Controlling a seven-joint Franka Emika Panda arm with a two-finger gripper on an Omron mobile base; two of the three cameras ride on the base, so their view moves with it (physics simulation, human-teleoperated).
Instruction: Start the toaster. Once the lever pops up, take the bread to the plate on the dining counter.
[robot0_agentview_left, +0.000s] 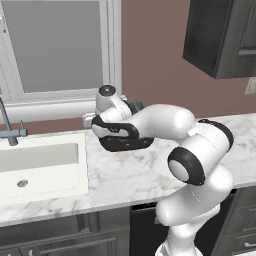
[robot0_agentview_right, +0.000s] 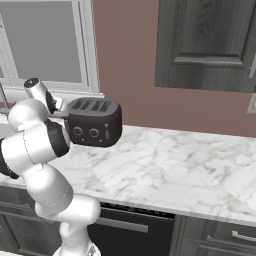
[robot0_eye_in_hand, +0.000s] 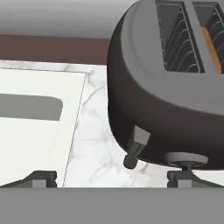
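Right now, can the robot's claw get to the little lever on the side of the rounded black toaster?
Probably yes. In the hand view the open claw sits just short of the rounded black toaster, and the small dark lever lies between its tips, with just bare white marble worktop in between.

A reddish-brown wall (robot0_agentview_right: 130, 60) runs along the far side. On the left it holds a white-framed window (robot0_agentview_left: 60, 50) with a grey pane. Dark wood upper cabinets (robot0_agentview_right: 205, 45) hang to the right. The white grey-veined marble table (robot0_agentview_right: 170, 170) has a white sink (robot0_agentview_left: 40, 167) with a grey tap (robot0_agentview_left: 10, 127) at its left, and dark lower cabinets (robot0_agentview_left: 60, 235) beneath
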